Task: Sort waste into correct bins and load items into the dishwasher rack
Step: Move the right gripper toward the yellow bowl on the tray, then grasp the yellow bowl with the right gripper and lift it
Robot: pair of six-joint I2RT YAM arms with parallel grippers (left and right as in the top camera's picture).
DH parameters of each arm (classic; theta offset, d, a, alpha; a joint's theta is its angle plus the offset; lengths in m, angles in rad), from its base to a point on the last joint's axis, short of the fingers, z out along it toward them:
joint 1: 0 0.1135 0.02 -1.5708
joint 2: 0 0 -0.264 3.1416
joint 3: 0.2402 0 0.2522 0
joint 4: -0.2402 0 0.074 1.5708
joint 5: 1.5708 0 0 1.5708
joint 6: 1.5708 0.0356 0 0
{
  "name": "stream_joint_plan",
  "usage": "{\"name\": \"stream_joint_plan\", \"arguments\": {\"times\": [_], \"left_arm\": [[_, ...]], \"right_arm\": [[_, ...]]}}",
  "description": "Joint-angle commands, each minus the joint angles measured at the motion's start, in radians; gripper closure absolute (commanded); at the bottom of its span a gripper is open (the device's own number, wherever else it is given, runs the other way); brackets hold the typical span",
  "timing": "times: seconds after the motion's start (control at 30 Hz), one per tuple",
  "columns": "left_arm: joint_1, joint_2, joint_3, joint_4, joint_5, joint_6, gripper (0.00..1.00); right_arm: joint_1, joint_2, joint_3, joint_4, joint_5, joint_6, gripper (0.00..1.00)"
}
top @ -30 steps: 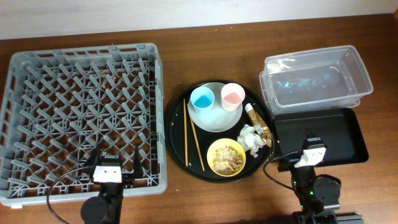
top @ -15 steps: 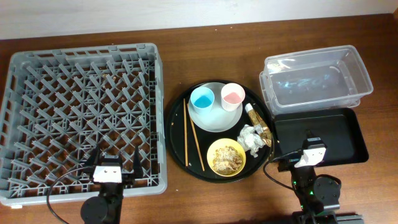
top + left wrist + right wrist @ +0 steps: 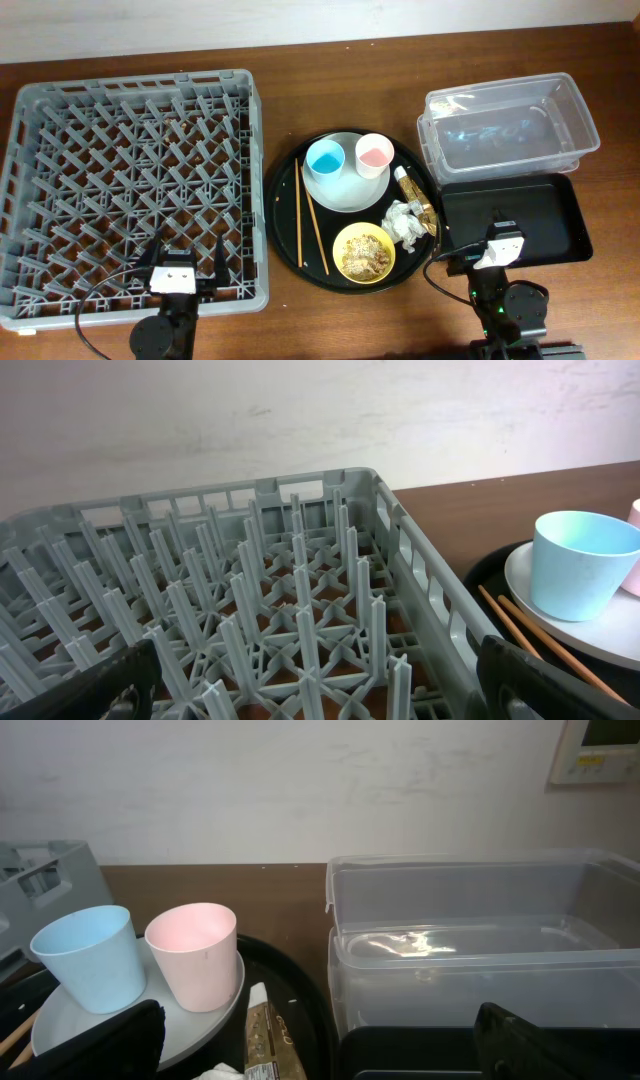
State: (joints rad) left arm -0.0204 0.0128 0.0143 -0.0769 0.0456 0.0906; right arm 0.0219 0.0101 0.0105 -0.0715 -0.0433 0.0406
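Note:
The grey dishwasher rack [image 3: 135,185] fills the left of the table. A round black tray [image 3: 285,170] holds a pale plate [image 3: 345,190] with a blue cup [image 3: 325,158] and a pink cup [image 3: 374,153], two chopsticks [image 3: 306,215], a yellow bowl [image 3: 364,252] of beige scraps, a white tissue [image 3: 404,224] and a gold foil wrapper [image 3: 414,200]. The clear tub [image 3: 510,125] and black rectangular tray [image 3: 525,218] sit at the right. My left gripper [image 3: 180,262] is open over the rack's near edge. My right gripper [image 3: 497,240] is open over the black rectangular tray.
A pale wall runs along the far edge of the brown wooden table. In the left wrist view the rack's pegs [image 3: 300,610] stand close ahead. In the right wrist view the tub [image 3: 480,950] is on the right and the cups [image 3: 190,955] on the left.

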Motion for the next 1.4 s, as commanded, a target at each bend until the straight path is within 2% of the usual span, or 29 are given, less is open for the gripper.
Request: {"name": "stream_joint_plan", "arguments": {"times": [0.0,0.1,0.17,0.23,0.27,0.4,0.53,0.6,0.63,0.67,0.73,0.8,0.87,1.0,1.07,1.13,1.27,1.37], "left_arm": [[-0.003,-0.008,-0.005,0.000,0.014,0.016,0.01],[-0.003,-0.008,-0.005,0.000,0.014,0.016,0.01],[-0.003,-0.008,-0.005,0.000,0.014,0.016,0.01],[-0.003,-0.008,-0.005,0.000,0.014,0.016,0.01],[-0.003,-0.008,-0.005,0.000,0.014,0.016,0.01],[-0.003,-0.008,-0.005,0.000,0.014,0.016,0.01],[-0.003,-0.008,-0.005,0.000,0.014,0.016,0.01],[-0.003,-0.008,-0.005,0.000,0.014,0.016,0.01],[-0.003,-0.008,-0.005,0.000,0.014,0.016,0.01],[-0.003,-0.008,-0.005,0.000,0.014,0.016,0.01],[-0.003,-0.008,-0.005,0.000,0.014,0.016,0.01],[-0.003,-0.008,-0.005,0.000,0.014,0.016,0.01],[-0.003,-0.008,-0.005,0.000,0.014,0.016,0.01],[-0.003,-0.008,-0.005,0.000,0.014,0.016,0.01],[-0.003,-0.008,-0.005,0.000,0.014,0.016,0.00],[-0.003,-0.008,-0.005,0.000,0.014,0.016,0.01],[-0.003,-0.008,-0.005,0.000,0.014,0.016,0.01],[-0.003,-0.008,-0.005,0.000,0.014,0.016,0.01]], "right_arm": [[-0.003,-0.004,-0.005,-0.004,-0.007,-0.006,0.01],[-0.003,-0.003,-0.005,-0.004,-0.015,0.024,0.01],[-0.003,-0.003,0.007,-0.014,-0.090,0.050,0.01],[-0.003,0.003,0.066,-0.080,-0.111,0.077,0.01],[-0.003,0.032,0.156,-0.154,-0.111,0.076,0.01],[-0.003,0.392,0.612,-0.436,-0.154,0.069,0.02],[-0.003,0.815,1.130,-0.902,-0.193,0.069,0.01],[-0.003,0.903,1.248,-0.995,-0.246,0.068,0.01],[-0.003,0.917,1.253,-1.004,-0.311,0.068,0.01],[-0.003,0.938,1.253,-1.026,-0.353,0.069,0.33],[0.011,0.968,1.253,-1.071,-0.358,0.072,0.57],[0.122,1.006,1.250,-1.105,-0.355,0.072,0.62],[0.241,1.039,1.244,-1.107,-0.316,0.074,0.62],[0.627,1.245,1.238,-1.094,-0.053,0.362,0.55],[0.803,1.425,1.238,-1.050,0.094,0.486,0.54],[0.861,1.568,1.238,-0.985,0.136,0.521,0.54],[0.861,1.790,1.238,-0.891,0.139,0.523,0.55],[0.861,1.844,1.236,-0.881,0.161,0.535,0.68]]}}
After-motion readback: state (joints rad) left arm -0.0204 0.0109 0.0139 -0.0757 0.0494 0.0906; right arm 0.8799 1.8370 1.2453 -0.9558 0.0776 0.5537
